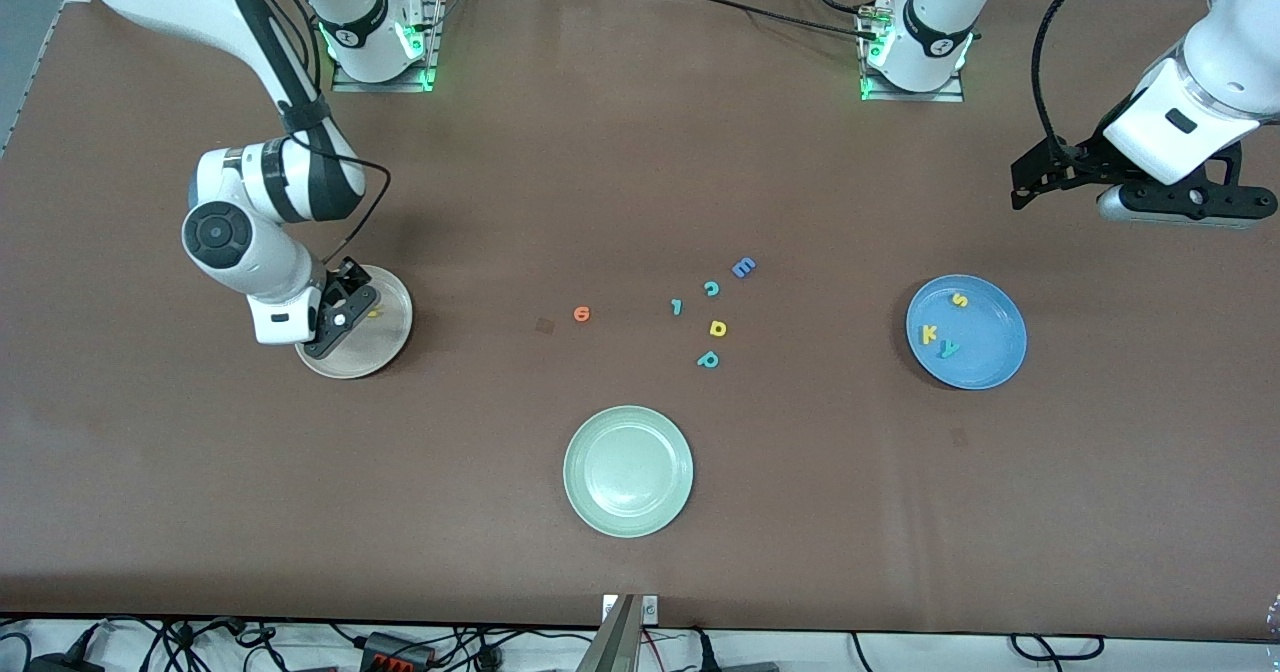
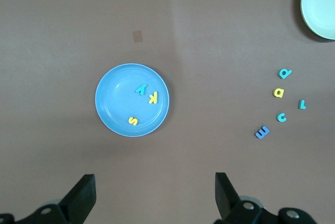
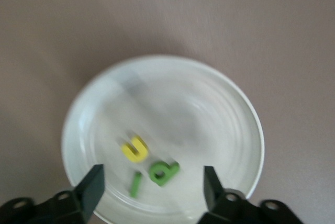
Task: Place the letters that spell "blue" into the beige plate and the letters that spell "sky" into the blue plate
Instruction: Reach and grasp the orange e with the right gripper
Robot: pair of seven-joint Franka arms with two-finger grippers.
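Three letters, yellow u and two green, lie in beige plate.

The beige plate lies at the right arm's end of the worktop and holds the letter u, the letter b and the straight bar; the right hand hangs over it. The blue plate lies at the left arm's end and holds the s, k and y. Between the two plates lie the e, then a loose cluster of letters, and the pale green plate lies nearer the front camera than these.
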